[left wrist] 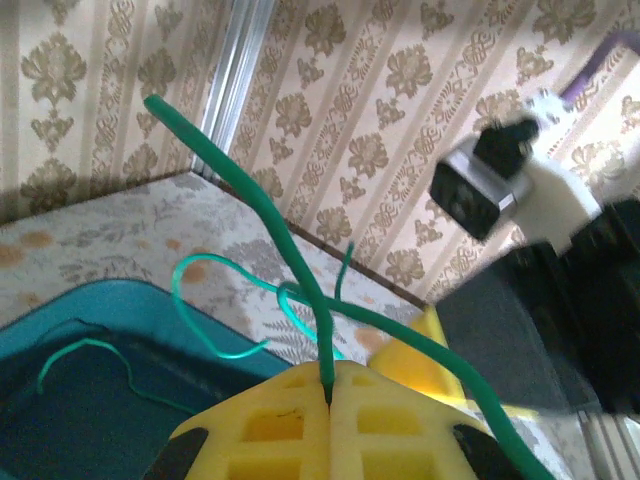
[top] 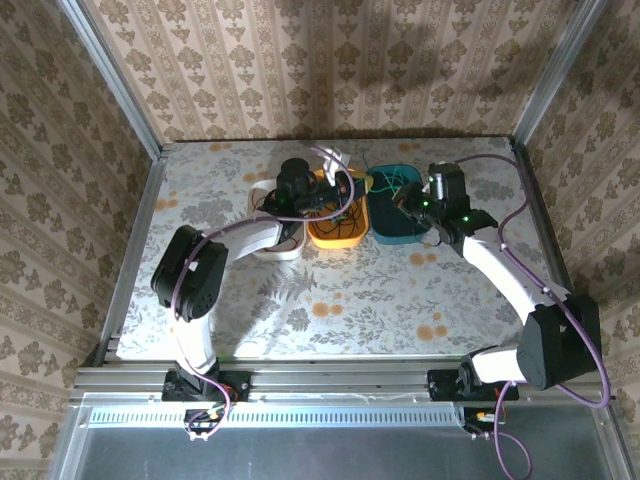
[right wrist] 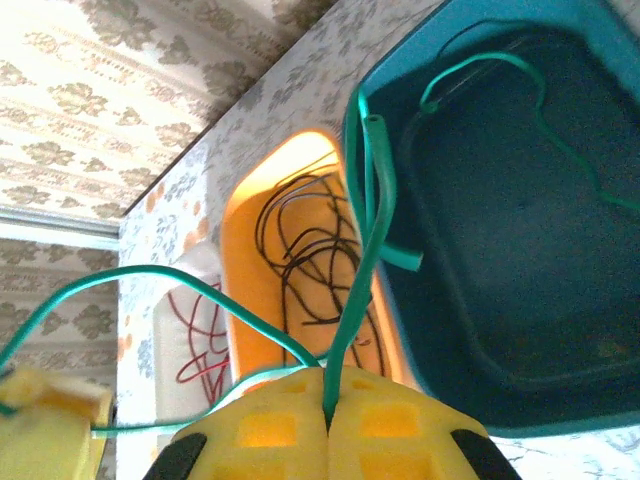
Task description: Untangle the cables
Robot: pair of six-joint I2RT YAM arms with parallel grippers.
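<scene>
The green cables rise in loops between both grippers. My left gripper is shut, its yellow fingers pinching one green cable. My right gripper is shut on a green cable too, above the teal bin. Black cables lie coiled in the orange bin. Red cables lie in the white bin. Another thin green cable rests in the teal bin. From above, the left gripper and right gripper hover close together over the bins.
The three bins stand side by side at the back of the table: white, orange, teal. The wallpapered walls and metal corner posts close in behind them. Purple arm cables loop near the right arm.
</scene>
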